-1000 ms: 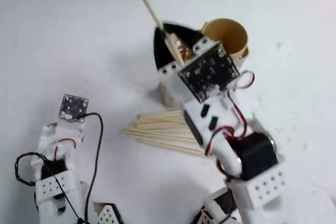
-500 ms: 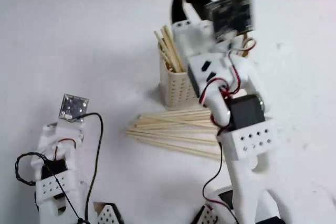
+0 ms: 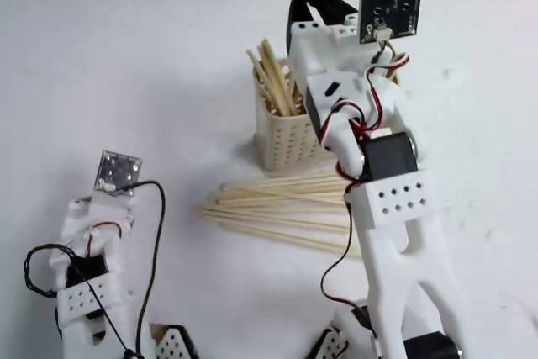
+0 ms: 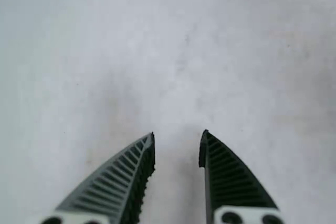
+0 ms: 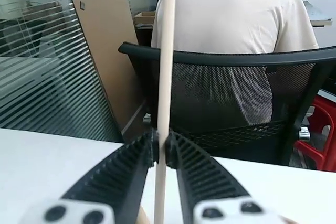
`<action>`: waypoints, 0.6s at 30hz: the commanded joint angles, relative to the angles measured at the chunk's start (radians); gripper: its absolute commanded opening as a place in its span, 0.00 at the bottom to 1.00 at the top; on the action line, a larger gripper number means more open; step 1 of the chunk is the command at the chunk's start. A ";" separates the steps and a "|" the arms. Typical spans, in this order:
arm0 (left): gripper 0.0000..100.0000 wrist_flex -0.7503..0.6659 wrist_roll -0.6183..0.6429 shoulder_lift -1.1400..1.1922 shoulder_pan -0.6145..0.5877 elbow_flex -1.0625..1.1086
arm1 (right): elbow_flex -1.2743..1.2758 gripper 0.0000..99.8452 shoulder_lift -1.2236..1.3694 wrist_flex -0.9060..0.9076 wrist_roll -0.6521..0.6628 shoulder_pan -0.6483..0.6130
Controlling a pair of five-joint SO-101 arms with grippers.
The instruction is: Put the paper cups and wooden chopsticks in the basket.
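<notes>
Chopstick (image 5: 167, 51), a single wooden one, is pinched between the fingers of the right end effector (image 5: 163, 148). The fingers are pressed together on it near their tips. The stick crosses them at a right angle and stands roughly upright, with length showing both above and below the pinch.

In the high view, the right arm is raised over the table (image 3: 126, 56), with its end effector up near the far edge. The basket (image 3: 286, 136), a white perforated tub, stands below this end effector and a little back toward the arm's base. Several chopsticks already stand in it, leaning against its rim. The held stick's long axis roughly matches the upright basket, so the coming move looks like a lowering of the stick's bottom end into the opening. The stick's lower end is hidden behind the arm, so I cannot tell how it lines up with the rim.

A loose pile of chopsticks (image 3: 277, 208) lies flat on the table farther back from the right end effector, just beyond the basket on the arm's base side. They lie crosswise in front of the arms. The right arm is much the nearer to them.

The left end effector (image 4: 177, 140) hangs over bare table, well apart from the basket and pile. Its fingers are spread a little and hold nothing.
</notes>
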 commanded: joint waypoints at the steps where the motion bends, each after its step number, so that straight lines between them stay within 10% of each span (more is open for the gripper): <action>1: 0.15 -0.020 0.005 -0.012 0.015 -0.003 | -0.012 0.02 0.007 -0.048 -0.003 0.018; 18: 0.15 -0.020 0.005 -0.012 0.015 -0.003 | -0.009 0.19 0.038 0.073 -0.003 0.019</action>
